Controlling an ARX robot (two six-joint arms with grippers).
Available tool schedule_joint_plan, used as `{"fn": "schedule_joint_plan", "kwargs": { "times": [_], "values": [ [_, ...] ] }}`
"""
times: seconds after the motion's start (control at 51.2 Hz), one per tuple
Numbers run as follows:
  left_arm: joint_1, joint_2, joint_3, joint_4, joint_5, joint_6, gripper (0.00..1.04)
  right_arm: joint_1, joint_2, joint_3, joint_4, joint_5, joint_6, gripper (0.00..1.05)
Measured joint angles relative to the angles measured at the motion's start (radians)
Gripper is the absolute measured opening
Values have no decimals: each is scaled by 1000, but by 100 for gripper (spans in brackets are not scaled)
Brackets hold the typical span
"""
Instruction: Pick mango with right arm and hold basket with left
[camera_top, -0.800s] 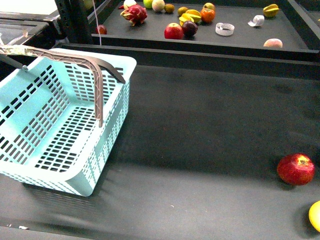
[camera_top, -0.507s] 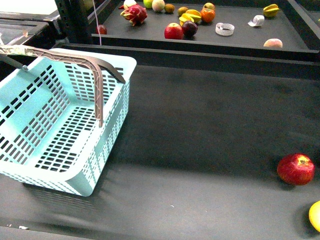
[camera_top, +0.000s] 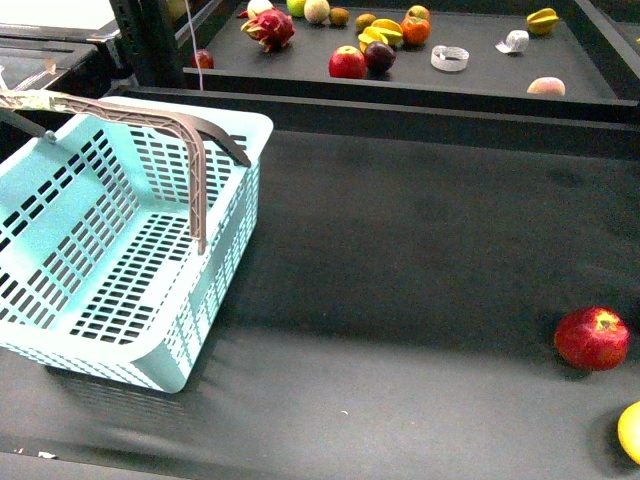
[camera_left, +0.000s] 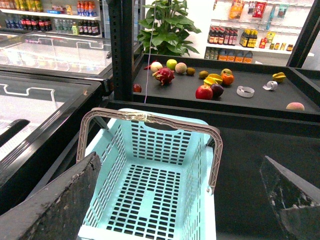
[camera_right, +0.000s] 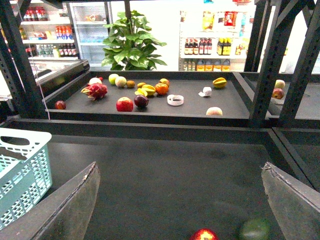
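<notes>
We saw left gripper wide open, empty, basket just ahead | right gripper wide open, empty, mango ahead, untouched.

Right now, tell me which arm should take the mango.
Right. The mango lies at the front view's right edge, near the apple; the open right gripper looks down on that apple. The left gripper hangs short of the basket.

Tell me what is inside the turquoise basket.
The light turquoise slotted plastic basket holds nothing visible; its floor shows bare. Its grey-brown swing handles cover only thin strips.
</notes>
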Motion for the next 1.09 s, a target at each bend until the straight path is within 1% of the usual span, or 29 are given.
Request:
{"fn": "schedule_joint_plan", "kwargs": {
  "times": [0.273,0.293,0.332,0.371,0.39,0.429,0.468,0.566,0.663,0.761,0.82,0.898,1.093],
  "values": [
    [-2,1,0,1,-10,0,97,0,0,0,0,0,0,96],
    [-23,13,-2,23,-71,1,97,0,0,0,0,0,0,96],
    [-92,71,-6,134,-280,8,97,0,0,0,0,0,0,96],
    [-156,154,-5,262,-463,5,97,0,0,0,0,1,0,96],
    [-176,197,-3,318,-530,2,97,0,0,0,0,1,0,96],
    [-187,327,-1,458,-659,-4,97,0,0,0,0,0,0,96],
    [-175,437,1,562,-710,-19,97,0,0,0,0,0,0,96],
    [-140,716,26,760,-684,-85,97,0,0,0,0,0,0,96],
    [-134,992,105,882,-644,-162,97,0,0,0,0,0,0,96],
    [-133,1222,198,888,-594,-277,97,0,0,0,0,0,0,96],
    [-129,1380,284,871,-545,-389,97,0,0,0,0,0,0,96],
    [-128,1490,364,857,-512,-495,97,0,0,0,0,0,0,96],
    [-130,1694,540,828,-421,-673,97,0,0,0,0,0,0,96]
  ]
}}
